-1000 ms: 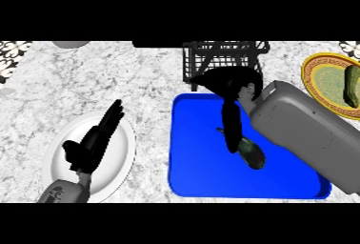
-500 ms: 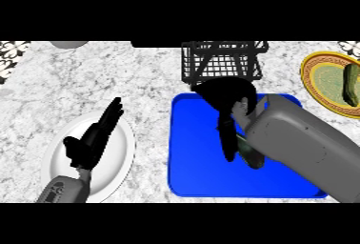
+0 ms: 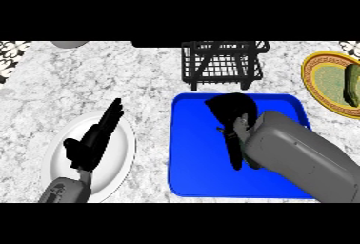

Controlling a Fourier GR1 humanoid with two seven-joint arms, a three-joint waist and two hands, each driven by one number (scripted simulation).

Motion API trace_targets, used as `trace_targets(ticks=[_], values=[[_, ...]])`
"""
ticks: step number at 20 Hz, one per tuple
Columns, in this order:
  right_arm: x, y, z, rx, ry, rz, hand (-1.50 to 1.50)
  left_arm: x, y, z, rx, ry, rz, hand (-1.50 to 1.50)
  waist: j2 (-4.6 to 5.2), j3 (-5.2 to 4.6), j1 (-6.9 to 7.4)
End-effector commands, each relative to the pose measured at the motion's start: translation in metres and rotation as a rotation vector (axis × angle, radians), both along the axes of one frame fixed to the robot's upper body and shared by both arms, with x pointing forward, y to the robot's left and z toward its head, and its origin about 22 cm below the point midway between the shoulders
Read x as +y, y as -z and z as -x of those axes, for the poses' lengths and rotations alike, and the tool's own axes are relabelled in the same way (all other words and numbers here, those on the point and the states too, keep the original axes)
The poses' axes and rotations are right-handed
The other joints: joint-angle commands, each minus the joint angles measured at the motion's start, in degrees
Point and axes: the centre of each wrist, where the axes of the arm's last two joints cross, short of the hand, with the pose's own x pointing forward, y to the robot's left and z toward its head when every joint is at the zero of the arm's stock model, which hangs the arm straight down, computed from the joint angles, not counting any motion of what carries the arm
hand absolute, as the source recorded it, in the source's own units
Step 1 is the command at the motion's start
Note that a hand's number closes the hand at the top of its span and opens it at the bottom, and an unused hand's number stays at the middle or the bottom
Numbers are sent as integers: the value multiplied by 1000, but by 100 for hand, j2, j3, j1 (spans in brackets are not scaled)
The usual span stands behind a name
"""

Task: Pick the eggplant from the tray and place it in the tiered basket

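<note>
The blue tray (image 3: 197, 167) lies on the counter in front of the black wire tiered basket (image 3: 222, 64). My right hand (image 3: 232, 110) hangs over the tray's far middle, its grey forearm crossing the tray's right half. Only a dark sliver of the eggplant (image 3: 249, 163) shows, at the forearm's left edge, and its stem end, left of the hand; the rest is hidden beneath the hand and arm. Whether the hand has hold of it cannot be made out. My left hand (image 3: 91, 143) rests open over the white plate (image 3: 123, 157) at the lower left.
A yellow plate (image 3: 325, 86) with a green vegetable (image 3: 352, 85) sits at the right edge. A grey round object (image 3: 69, 44) shows at the top left. Bare marble counter lies between the white plate and the tray.
My right hand and forearm have shifted left and lower over the tray, covering most of the eggplant. The left hand has not moved.
</note>
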Motion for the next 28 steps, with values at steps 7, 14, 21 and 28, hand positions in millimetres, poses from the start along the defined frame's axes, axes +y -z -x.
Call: trace_targets(ticks=[7,14,21,28], values=[[-10,32,7,-4,112,110,-150,-2,-6,1,-10,-2,3,0,2,3,25],[-38,60,12,28,115,148,-150,9,-13,-6,-4,11,1,0,9,3,19],[-45,75,15,50,113,98,-150,4,3,16,11,16,12,0,9,3,35],[-46,98,19,63,110,42,150,-9,-3,12,19,12,1,0,13,4,35]])
